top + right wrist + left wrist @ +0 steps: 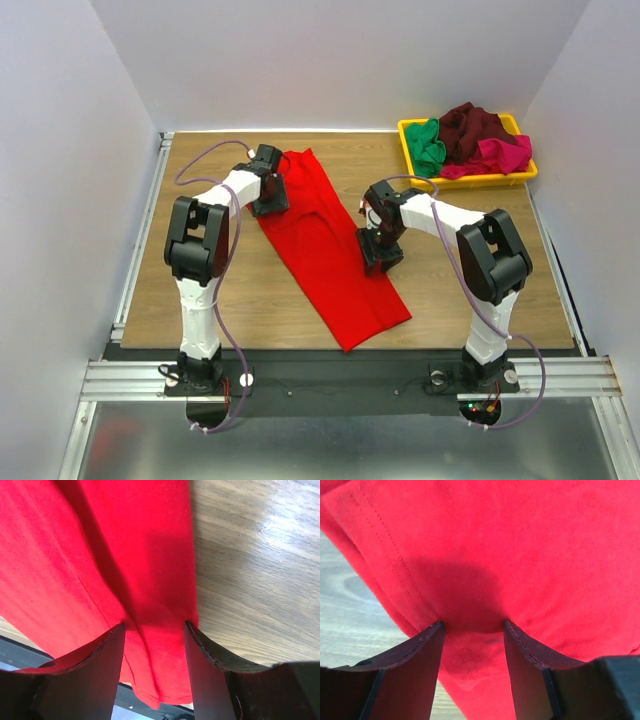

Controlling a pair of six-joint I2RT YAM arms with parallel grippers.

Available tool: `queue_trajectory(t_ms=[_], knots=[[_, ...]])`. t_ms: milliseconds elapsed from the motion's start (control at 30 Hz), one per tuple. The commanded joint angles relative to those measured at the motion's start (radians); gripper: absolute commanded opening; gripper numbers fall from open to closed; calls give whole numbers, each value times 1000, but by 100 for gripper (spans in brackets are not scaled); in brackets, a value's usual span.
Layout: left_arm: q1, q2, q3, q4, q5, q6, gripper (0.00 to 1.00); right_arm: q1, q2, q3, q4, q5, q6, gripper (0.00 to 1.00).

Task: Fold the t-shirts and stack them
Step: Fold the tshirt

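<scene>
A bright red t-shirt (325,245), folded into a long strip, lies slanting across the wooden table from back left to front right. My left gripper (272,200) stands at the strip's left edge near its far end. It is open, its fingertips (436,628) resting on the red cloth (520,545) with a stitched hem lying flat between the jaws (472,625). My right gripper (380,255) is open over the strip's right edge. The red cloth (75,555) runs between its jaws (154,626) beside bare wood. Green (428,145), maroon (475,125) and magenta (505,155) t-shirts lie bunched in the tray.
The yellow tray (490,181) stands at the back right corner. Bare wood (200,290) shows left of the red strip and also to its right (250,580). White walls close in the table on three sides, and a metal rail runs along the front.
</scene>
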Motion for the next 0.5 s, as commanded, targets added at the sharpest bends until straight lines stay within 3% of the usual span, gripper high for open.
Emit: queue_trajectory(t_ms=[0, 167, 467], knots=[[14, 67, 61, 12, 7, -5, 62, 15, 16, -32, 28, -22, -23, 56], [29, 153, 161, -16, 0, 0, 62, 20, 43, 8, 38, -46, -1, 57], [63, 331, 489, -105, 4, 11, 62, 24, 151, 158, 35, -79, 27, 57]])
